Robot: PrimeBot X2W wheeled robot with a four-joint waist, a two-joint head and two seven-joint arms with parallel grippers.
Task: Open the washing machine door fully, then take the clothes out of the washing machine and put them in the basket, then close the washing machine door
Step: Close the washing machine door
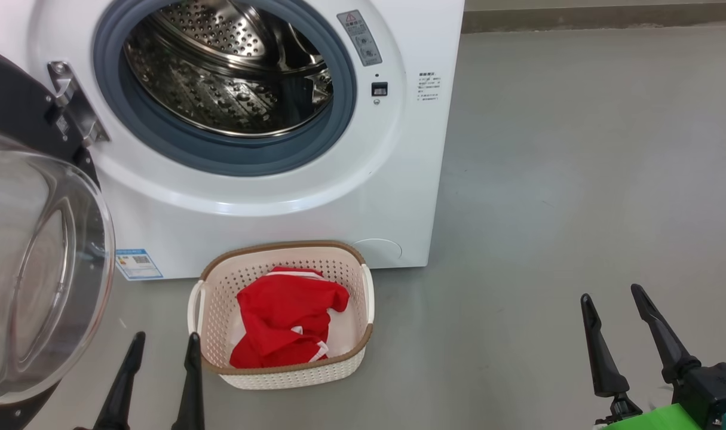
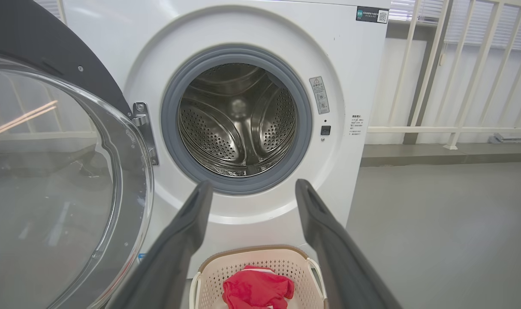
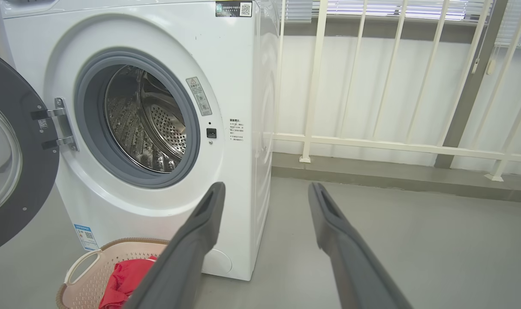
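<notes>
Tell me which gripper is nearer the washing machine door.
Left. The left gripper sits right beside the washing machine door; the right gripper is far across, beyond the basket.

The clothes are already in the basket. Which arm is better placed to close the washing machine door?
Probably the left. The washing machine door stands open beside the left gripper; the right gripper is beyond the basket.
</notes>
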